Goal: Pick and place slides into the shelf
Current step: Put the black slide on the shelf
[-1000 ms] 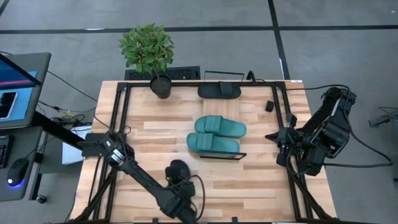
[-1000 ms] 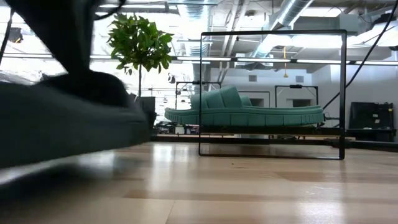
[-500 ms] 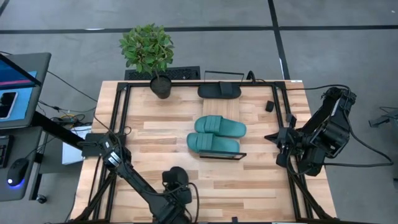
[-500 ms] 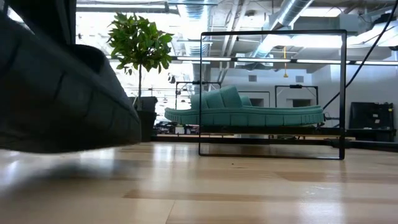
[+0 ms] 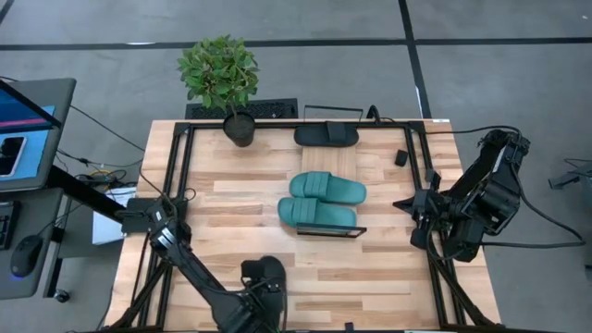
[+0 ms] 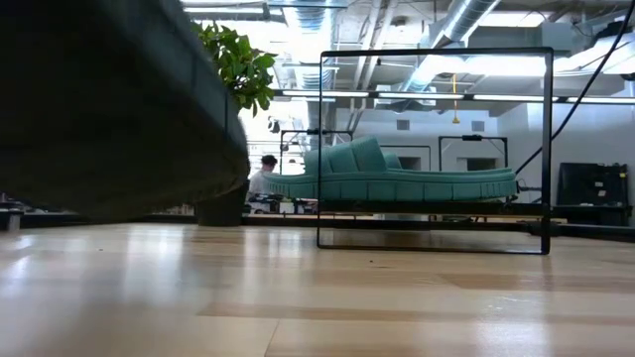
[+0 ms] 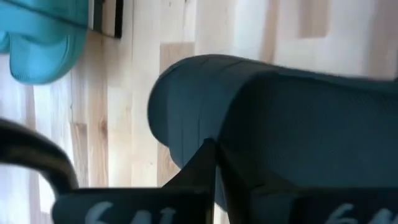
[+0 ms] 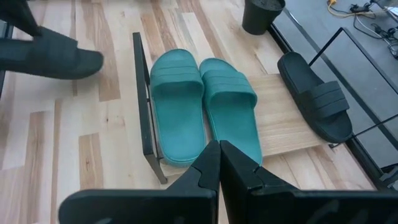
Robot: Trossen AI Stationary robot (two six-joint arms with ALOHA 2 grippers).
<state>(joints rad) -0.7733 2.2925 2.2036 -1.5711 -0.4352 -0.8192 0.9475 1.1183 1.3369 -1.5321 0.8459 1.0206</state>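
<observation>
My left gripper is at the table's near edge, shut on a black slide that fills the left wrist view and looms at the left of the low view. Two teal slides lie side by side, soles down, on the wood board of the wire shelf, as the right wrist view also shows. A second black slide lies at the shelf's far end. My right gripper waits shut at the table's right edge. My left gripper holds the black slide by its strap, coming from above. The gripper itself hides the place of contact. The slide is lifted clear of the table, roughly level, with its rounded free end pointing toward the shelf.
A potted plant stands at the far left corner and a small black object lies right of the shelf. Black rails run along the table's sides. Bare wood lies between the shelf and the near edge. A person sits far behind the table.
My left gripper has drawn toward the table's near edge and risen, carrying the black slide with it. The slide has left the table and hangs clear, closer to the low camera. The right arm and the teal slides have stayed still.
</observation>
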